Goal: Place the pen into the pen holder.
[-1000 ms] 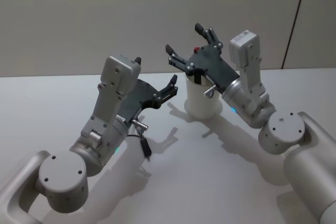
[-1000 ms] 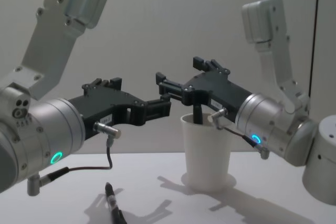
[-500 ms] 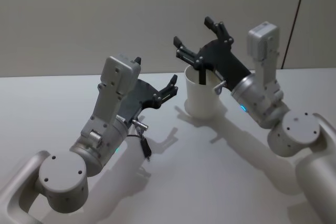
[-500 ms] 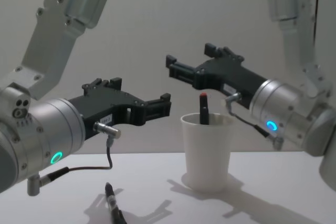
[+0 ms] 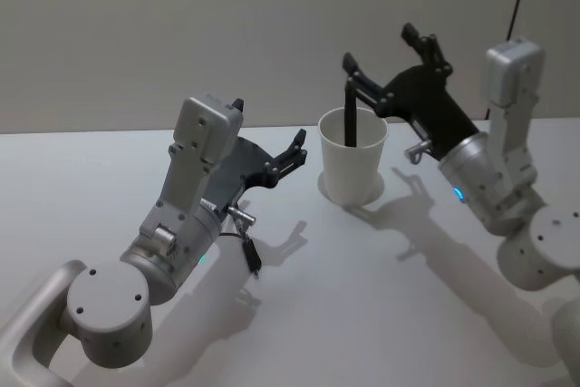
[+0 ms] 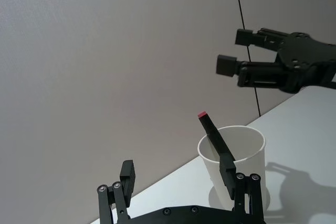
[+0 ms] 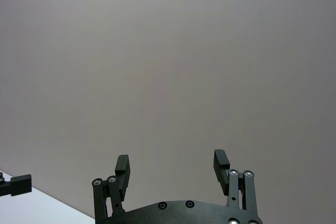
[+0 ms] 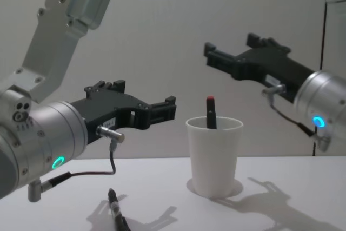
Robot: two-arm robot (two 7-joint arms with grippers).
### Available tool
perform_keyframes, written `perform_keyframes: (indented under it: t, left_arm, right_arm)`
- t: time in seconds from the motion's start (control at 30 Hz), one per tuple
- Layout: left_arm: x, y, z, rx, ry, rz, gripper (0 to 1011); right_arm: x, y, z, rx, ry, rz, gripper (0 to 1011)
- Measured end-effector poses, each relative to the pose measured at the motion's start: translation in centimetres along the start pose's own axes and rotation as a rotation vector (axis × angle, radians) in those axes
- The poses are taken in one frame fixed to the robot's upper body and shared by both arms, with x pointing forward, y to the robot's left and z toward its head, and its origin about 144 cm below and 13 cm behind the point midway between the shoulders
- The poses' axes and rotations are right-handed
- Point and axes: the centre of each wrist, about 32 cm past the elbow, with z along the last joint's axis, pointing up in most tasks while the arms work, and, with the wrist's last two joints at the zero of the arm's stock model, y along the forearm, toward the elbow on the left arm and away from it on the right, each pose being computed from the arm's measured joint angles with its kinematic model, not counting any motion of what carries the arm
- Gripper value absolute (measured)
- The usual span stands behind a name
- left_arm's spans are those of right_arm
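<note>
The pen (image 8: 210, 113) stands inside the pen holder (image 8: 213, 155), leaning against the inner wall, with its red-tipped end above the rim. The pen holder sits upright on the counter (image 8: 281, 215), between the two arms. Nothing touches either item. On this evidence you may judge the placement done for this pen.

Your right end effector (image 8: 208, 52) hangs above and to the right of the pen holder, clear of it. Its fingers are spread and hold nothing, as the right wrist view confirms.

Your left end effector (image 8: 146, 94) hovers to the left of the pen holder, near it but apart. Its fingers are likewise spread and empty. In the left wrist view one finger overlaps the cup's outline, but the head view shows a gap between them.

Outstanding item: a dark slender object (image 8: 114, 209) lies on the counter below the left arm. It may be a second pen, though I cannot confirm that. If it is, it remains to be placed.

Not verifiable:
- The pen's lower end and the cup's floor are hidden by the cup wall.
- Whether the pen rests firmly cannot be told.
- The dark object is partly cut off at the chest view's lower edge.
</note>
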Motion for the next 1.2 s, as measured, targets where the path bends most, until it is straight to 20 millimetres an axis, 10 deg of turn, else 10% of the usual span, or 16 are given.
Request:
perform_keyframes:
  t: [1.2]
  left_arm:
    - [0.0,0.0,0.0,0.000,0.000,0.000,1001]
  right_arm:
    - [0.4,-7.9,2.3,-0.196,0.048,-0.139,1001]
